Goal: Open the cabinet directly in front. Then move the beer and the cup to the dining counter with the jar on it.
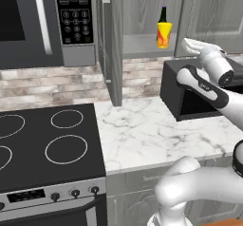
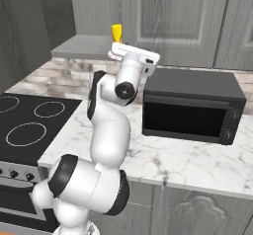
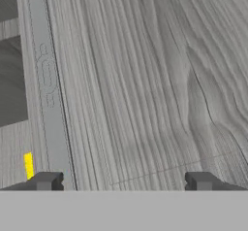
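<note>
Wide-open and holding nothing, the gripper point(image 3: 122, 181) faces the cabinet point(image 3: 145, 79) wood. On the shelf stands the cup point(image 1: 164, 34), the beer point(image 1: 163, 14) just behind. Better to approach the cup level, jaws straddling it, without nudging the bottle.

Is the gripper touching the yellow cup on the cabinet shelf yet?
Apart. In the left base view the gripper sits right of the cup, with bare shelf between them; in the hand view its open fingers enclose nothing.
</note>
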Available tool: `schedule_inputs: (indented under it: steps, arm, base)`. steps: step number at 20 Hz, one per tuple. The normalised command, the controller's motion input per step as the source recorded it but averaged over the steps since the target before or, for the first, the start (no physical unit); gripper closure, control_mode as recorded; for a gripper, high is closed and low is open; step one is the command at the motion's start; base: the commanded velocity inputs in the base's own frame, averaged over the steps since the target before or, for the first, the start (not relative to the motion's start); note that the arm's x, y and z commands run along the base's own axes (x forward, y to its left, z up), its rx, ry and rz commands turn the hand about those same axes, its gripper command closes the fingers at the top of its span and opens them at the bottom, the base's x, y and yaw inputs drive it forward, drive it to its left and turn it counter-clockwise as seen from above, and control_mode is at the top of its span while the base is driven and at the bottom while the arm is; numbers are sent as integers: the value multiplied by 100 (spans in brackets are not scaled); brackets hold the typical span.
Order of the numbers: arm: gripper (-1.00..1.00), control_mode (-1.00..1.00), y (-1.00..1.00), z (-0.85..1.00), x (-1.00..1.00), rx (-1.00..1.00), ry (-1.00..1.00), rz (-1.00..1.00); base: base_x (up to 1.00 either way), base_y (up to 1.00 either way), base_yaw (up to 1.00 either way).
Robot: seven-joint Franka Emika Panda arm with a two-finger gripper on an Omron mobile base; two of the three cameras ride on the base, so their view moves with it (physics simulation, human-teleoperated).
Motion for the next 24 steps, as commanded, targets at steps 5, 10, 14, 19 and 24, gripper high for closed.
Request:
schedule_inputs:
  steps: [5,10,14,19,24]
  arm:
    - [-100,-100,0,1,42,-3,13,10]
    - [-100,-100,0,0,76,0,15,8]
    - [-100,-100,28,0,34,-2,7,6]
    - [-100,-100,9,0,0,0,0,2]
    - [-100,-100,10,0,-1,0,-12,1]
  base:
    - [0,0,0]
    - [0,0,0]
    - [0,0,0]
    - [0,0,0]
    - [0,0,0]
